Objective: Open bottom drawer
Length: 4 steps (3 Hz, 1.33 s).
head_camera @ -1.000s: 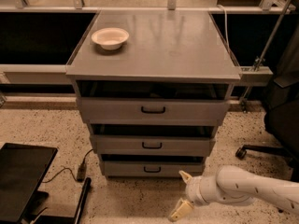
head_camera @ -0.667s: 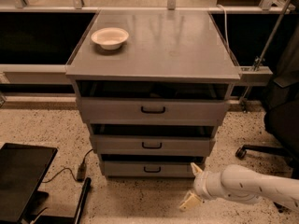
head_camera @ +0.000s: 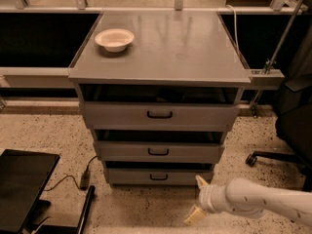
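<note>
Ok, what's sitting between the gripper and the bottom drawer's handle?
Nothing: in the camera view only drawer front and speckled floor lie between the open gripper, off the bottom drawer's right corner, and its handle.

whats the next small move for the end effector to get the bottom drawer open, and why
Probably ease the end effector left and slightly up toward the handle of the bottom drawer. It hangs open, lower than that handle and off to its right, gripping nothing yet.
</note>
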### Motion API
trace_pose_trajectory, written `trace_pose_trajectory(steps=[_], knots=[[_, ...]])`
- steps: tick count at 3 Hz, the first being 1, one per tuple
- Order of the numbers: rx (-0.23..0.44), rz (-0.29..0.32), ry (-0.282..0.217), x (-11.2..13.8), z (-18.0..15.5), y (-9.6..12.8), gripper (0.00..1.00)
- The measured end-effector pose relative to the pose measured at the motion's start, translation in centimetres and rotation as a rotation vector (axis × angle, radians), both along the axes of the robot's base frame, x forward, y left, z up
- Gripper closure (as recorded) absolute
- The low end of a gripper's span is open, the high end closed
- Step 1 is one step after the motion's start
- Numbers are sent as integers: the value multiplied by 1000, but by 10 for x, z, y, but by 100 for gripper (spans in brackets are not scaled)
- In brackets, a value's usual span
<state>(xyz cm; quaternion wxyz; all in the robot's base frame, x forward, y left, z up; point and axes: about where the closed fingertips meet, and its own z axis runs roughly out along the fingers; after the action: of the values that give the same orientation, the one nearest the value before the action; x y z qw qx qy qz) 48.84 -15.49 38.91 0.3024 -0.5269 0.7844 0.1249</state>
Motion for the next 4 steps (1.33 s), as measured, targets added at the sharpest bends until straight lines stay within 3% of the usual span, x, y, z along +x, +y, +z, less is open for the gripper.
trace_pose_trajectory(steps=[2, 3, 4], knots=[[40, -61, -122, 15, -124, 40, 0], [68, -70, -67, -9, -155, 54, 0], [68, -69, -67, -9, -155, 54, 0]])
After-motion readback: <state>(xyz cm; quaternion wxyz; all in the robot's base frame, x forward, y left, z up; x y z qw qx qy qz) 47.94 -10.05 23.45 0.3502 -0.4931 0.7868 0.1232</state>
